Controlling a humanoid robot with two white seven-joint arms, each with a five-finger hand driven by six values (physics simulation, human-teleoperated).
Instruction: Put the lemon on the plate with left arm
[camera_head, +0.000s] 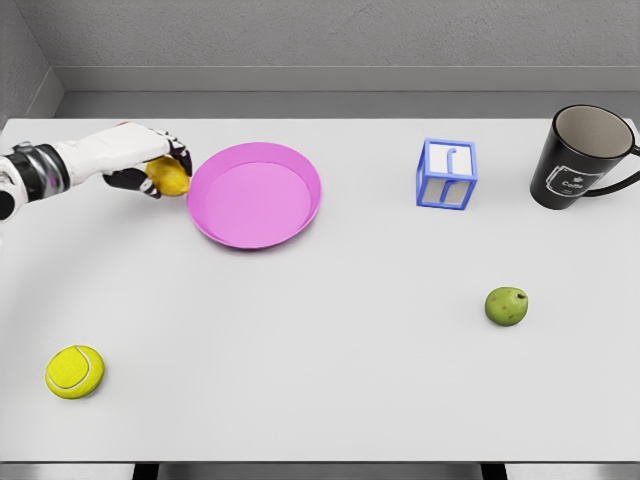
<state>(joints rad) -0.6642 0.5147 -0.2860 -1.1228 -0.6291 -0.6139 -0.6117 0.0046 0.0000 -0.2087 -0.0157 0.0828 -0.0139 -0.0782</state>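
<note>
the left hand (150, 165) comes in from the nine o'clock edge of the table (350, 380), its arm running almost level toward three o'clock. its fingers are curled around the lemon (170, 177), clamped on it from above and from the far side, with dark fingertips showing over the top of the fruit. whether the lemon is lifted clear of the table or resting on it cannot be told from this view.

the lemon sits at the nine o'clock side of the pink plate (300, 215), just beside the rim, perhaps touching it; the gap is too fine to judge. so the plate lies straight toward three o'clock from the hand, along the same line the forearm already points. the lemon's long axis seems to run roughly from ten to four o'clock, angled a little toward the plate.

in my judgement the grasp is made and what remains is a short carry: up enough to clear the raised rim, then toward three o'clock to the plate's middle, then release. the risk is clipping the near rim and tipping or pushing the plate.

the right arm does not show. a tennis ball (75, 372) lies at seven o'clock, well apart from the work.
</note>
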